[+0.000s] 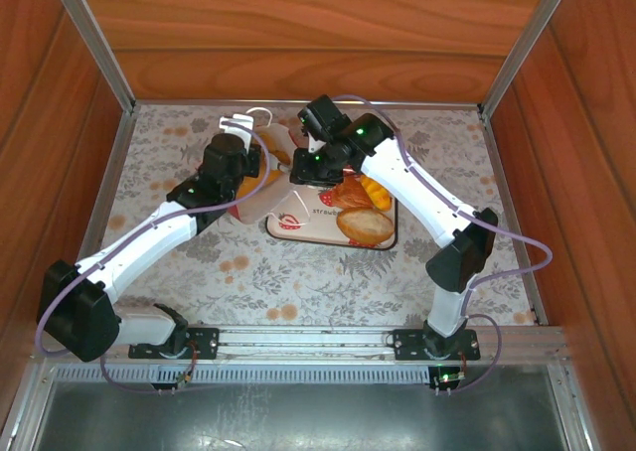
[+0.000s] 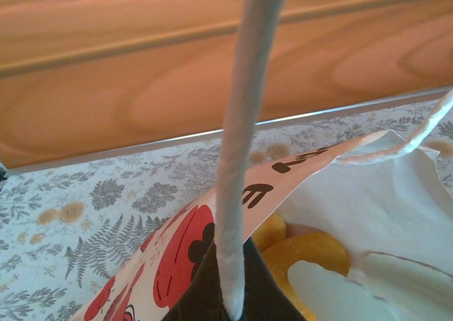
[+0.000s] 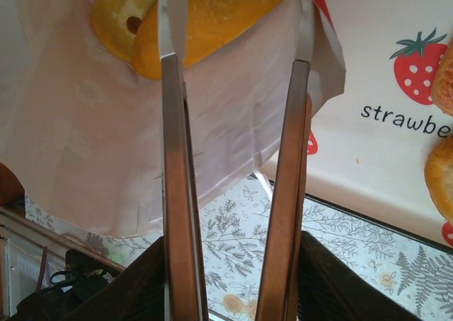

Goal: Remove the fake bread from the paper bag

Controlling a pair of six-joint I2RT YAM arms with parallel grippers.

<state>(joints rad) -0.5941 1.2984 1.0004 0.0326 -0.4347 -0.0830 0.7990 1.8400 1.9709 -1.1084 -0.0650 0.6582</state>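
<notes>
Orange fake bread (image 2: 311, 254) inside the mouth of the paper bag (image 1: 253, 208), held up above the floral table (image 1: 179, 272) and partly over a strawberry-print tray (image 1: 303, 213) already bearing an oval loaf (image 1: 366, 225) and a croissant (image 1: 348, 193). Left gripper (image 2: 230, 296) clamped tight on the bag's edge by its cord handle (image 2: 244, 123). Right gripper (image 3: 237, 24) at the bag's mouth, fingers (image 3: 177, 194) parted a modest way around an orange bun (image 3: 212, 10), contact impossible to tell.

Wood-panel walls (image 1: 298, 34); floral tablecloth (image 1: 298, 282); alu corner posts (image 1: 91, 39).

Fake bread (image 3: 226, 6) partly off-view above
</notes>
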